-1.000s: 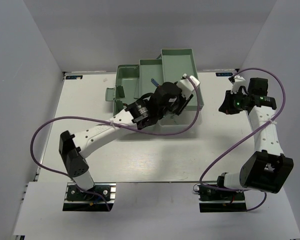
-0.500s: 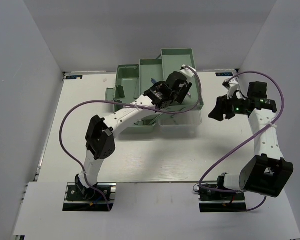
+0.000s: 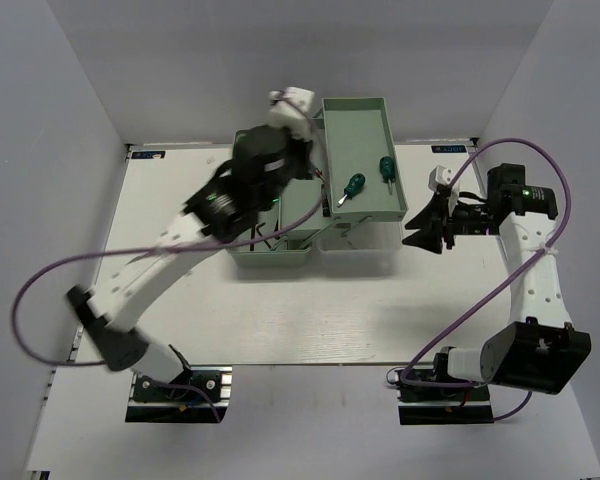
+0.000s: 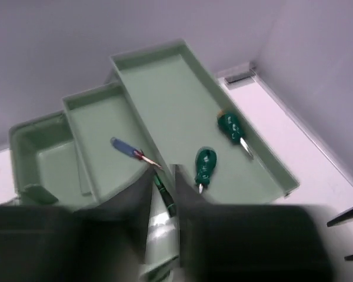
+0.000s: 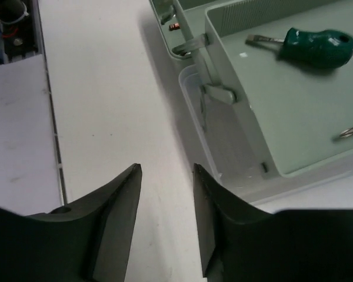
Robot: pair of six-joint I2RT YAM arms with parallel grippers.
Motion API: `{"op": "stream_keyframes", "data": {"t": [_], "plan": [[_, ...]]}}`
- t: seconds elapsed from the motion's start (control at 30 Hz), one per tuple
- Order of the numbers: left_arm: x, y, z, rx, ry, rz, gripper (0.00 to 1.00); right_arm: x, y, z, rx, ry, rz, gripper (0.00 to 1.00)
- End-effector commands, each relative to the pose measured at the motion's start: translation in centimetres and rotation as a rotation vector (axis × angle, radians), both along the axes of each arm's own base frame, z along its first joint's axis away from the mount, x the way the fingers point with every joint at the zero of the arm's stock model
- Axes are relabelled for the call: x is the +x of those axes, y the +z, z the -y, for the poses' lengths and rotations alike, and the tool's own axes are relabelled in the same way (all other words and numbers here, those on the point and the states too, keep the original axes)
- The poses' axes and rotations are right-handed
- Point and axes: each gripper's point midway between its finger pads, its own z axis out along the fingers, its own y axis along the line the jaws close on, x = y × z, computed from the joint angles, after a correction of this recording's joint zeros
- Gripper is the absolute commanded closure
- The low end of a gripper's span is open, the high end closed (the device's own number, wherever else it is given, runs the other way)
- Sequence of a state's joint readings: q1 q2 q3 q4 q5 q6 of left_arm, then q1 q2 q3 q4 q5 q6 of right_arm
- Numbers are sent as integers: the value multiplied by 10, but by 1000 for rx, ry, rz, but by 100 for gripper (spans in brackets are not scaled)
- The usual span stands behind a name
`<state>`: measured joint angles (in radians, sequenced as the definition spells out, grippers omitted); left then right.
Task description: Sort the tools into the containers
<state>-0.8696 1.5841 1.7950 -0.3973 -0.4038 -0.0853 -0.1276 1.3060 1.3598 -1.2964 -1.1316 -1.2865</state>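
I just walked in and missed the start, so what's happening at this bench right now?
Two robot arms are sorting tools into a green toolbox. Two stubby green screwdrivers lie in its top tray, a blue-handled screwdriver in the middle tray. The left end effector hangs nearly closed above the trays, holding nothing; the right end effector hovers open beside the box, also empty.

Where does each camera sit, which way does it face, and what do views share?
Top external: high behind the robot, looking down at the table; left arm and right arm show.
Left wrist: raised above the toolbox, looking down into its trays; left gripper blurred at bottom.
Right wrist: low beside the toolbox's right side, facing along the table; right gripper, open, at bottom.
Shared: the top tray holding stubby green screwdrivers appears in all three.
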Motion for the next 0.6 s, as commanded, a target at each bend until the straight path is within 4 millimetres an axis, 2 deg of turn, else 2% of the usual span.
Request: {"op": "stream_keyframes", "data": {"t": [0.0,0.03,0.07,0.1,0.13,0.17,0.2,0.23,0.27,0.3,0.33,0.4,0.47,0.5,0.57], "plan": [[-21,21,-87,-93,208,30,88,-13,1,-3,29,-44,-120,55],[-26,14,-100,-97,242,14,92,-8,-5,1,1,-82,-135,63],[-28,-13,-117,-80,301,-43,96,7,-8,3,30,-188,-182,73],[-33,-20,-128,-93,326,-65,96,14,-14,8,14,-251,-208,87],[-45,-18,-139,-131,331,-72,92,19,-29,15,-1,-319,-249,94],[-49,-43,-147,-146,360,-126,84,27,-31,17,26,-397,-295,99],[-55,-50,-152,-166,362,-146,73,29,-40,22,-2,-440,-312,100],[-62,-59,-155,-181,356,-168,54,29,-44,25,-15,-465,-330,100],[-73,-72,-155,-219,320,-192,47,31,-53,29,-20,-522,-398,100],[-78,-77,-153,-229,289,-197,42,31,-61,31,-29,-547,-437,92],[-85,-98,-145,-213,232,-234,33,32,-66,32,-31,-573,-479,84],[-93,-103,-138,-221,170,-240,30,34,-79,35,-36,-624,-558,65],[-99,-109,-128,-203,101,-263,27,39,-85,34,-13,-659,-622,56],[-98,-119,-124,-147,75,-275,27,49,-92,37,-17,-685,-623,53],[-102,-128,-116,-91,30,-296,26,54,-97,39,-5,-728,-667,50]]}}
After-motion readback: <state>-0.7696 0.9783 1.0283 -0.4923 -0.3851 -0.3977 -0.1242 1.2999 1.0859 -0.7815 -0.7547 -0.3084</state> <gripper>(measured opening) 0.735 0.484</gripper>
